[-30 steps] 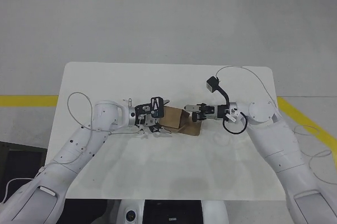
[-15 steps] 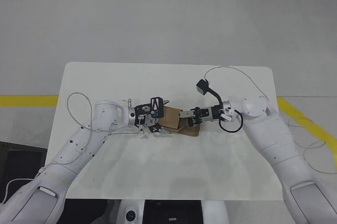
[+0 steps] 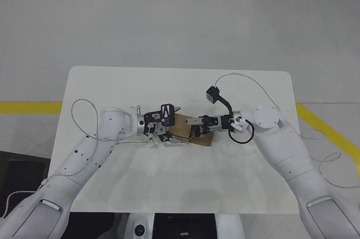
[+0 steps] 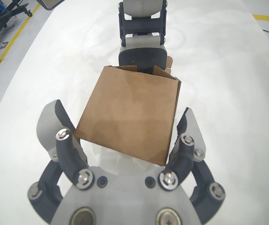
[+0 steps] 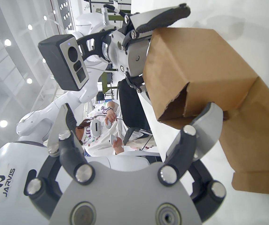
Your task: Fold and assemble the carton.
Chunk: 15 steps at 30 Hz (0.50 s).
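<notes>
1. Brown cardboard makes up the carton (image 3: 189,127), which sits near the middle of the white table (image 3: 108,83), directly between the two grippers.
2. The left gripper (image 4: 122,115) has the carton's near end set between its fingers. The fingers are spread wide, one pad at each side of that end, and the gripper is not clasping the carton.
3. In the right wrist view, one left finger lies along an outer face of the carton, and the carton's end is tucked close to that gripper's palm.
4. The right gripper (image 5: 138,111) meets the carton at the opposite, open end, with its fingers set wide apart.
5. One right finger reaches into the open mouth, touching the cardboard at the opening. The other right finger stands well clear of the carton in open air, so this gripper holds nothing between its fingers.
6. In the left wrist view, the dark pad of that right finger shows just beyond the carton's far edge, where the short end flaps stand up.
7. A larger flap (image 5: 251,146) hangs open from the carton's open end, beside the right finger, and lies folded outward toward the table.
8. The carton is tilted rather than square to the table's edges, and the left gripper's end looks lifted slightly off the surface.
9. Every visible face of the carton is plain brown board.
</notes>
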Motion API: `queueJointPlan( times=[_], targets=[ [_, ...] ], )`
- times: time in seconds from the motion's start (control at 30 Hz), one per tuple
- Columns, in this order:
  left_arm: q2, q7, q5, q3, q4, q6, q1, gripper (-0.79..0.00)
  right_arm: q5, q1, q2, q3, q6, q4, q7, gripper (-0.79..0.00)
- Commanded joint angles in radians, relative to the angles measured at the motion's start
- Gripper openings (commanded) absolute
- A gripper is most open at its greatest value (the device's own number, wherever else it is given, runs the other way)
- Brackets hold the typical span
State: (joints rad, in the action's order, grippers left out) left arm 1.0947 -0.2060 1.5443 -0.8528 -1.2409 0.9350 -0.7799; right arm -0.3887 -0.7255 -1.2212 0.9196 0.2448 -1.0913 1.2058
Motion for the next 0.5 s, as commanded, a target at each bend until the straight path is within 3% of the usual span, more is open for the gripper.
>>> queueJointPlan(
  times=[0.0, 0.47],
  targets=[
    [0.0, 0.001, 0.0, -0.002, 0.0, -0.001, -0.001, 0.0, -0.005, -0.01, 0.0, 0.005, -0.003, -0.008, -0.02, 0.0],
    [-0.006, 0.026, -0.012, -0.024, -0.005, 0.017, -0.013, 0.0, -0.036, -0.066, -0.012, -0.006, -0.019, -0.024, -0.126, 0.0]
  ],
)
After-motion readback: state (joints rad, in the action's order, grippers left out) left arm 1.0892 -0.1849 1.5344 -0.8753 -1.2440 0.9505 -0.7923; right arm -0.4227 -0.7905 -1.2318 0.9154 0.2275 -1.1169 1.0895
